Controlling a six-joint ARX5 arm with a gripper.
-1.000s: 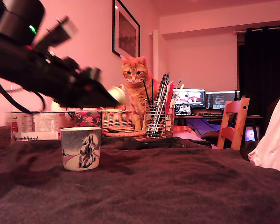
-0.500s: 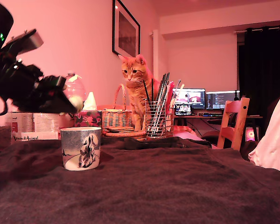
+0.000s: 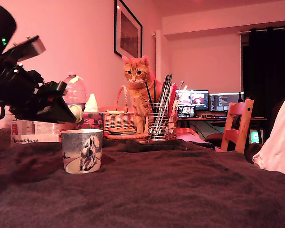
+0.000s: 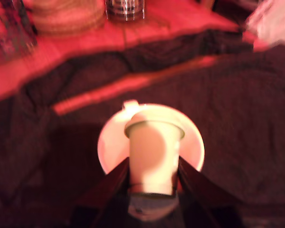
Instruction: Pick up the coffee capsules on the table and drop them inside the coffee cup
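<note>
Tool [image 3: 69,113] now over by the edge of the dark-clothed worktop [image 3: 180,185] at the exterior view's left, after being much further in toward the middle a second ago. Dropped a little lower in the last half second, too. Clamped tight on a cream capsule [image 3: 76,112], one finger on each side. Hanging just above the coffee cup [image 3: 82,150], not touching it. In the wrist view, capsule [image 4: 153,154] square over the round white mouth of the cup [image 4: 195,147], wide rim pointing away from the tool [image 4: 153,173]. Looks like the carrying is done and only the letting go is left. Probably fine to open up right here, with the capsule lined up over the middle. Inside of the cup mostly hidden behind the capsule, plain white in the bits showing, so no telling if anything is in there already. No blue capsule to be seen anywhere on the worktop. Further back, a wire pen holder [image 3: 158,122] full of pens and brushes, a woven basket [image 3: 118,122] with nothing showing inside, and a ginger cat [image 3: 137,80] looking on.
</note>
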